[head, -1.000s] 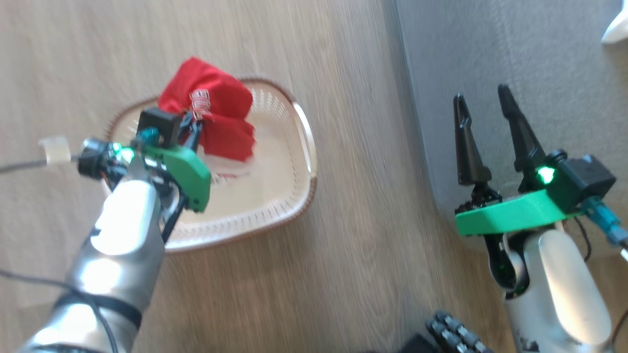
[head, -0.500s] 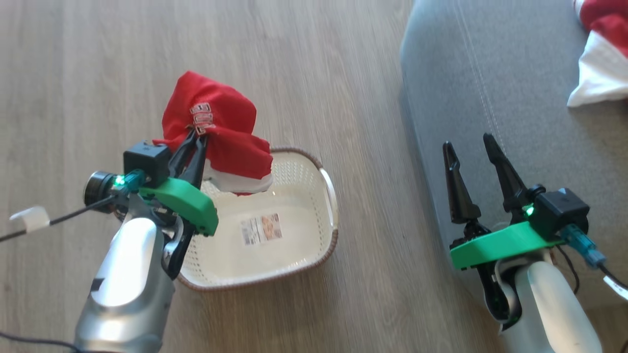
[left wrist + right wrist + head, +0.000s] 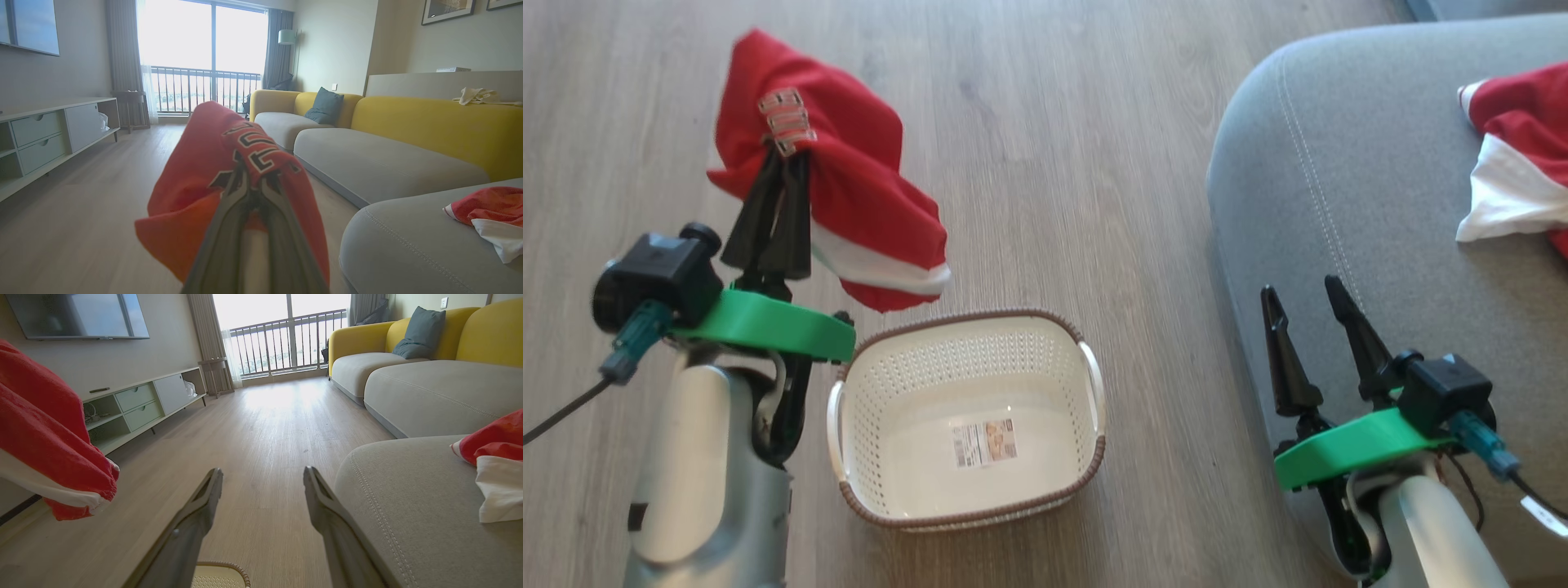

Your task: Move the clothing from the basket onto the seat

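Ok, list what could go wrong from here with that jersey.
The left end effector pinches the jersey by one fold; it might slip out over the floor. Its hanging hem could catch on the basket on the way to the seat. The open right end effector stands at the seat's edge and may snag the cloth.

Basket [image 3: 968,363]: on floor [image 3: 1078,147], left of seat [image 3: 1356,212]. One garment [image 3: 1523,122]: on seat, far right. Jersey [image 3: 849,171]: aloft, left of and beyond basket.
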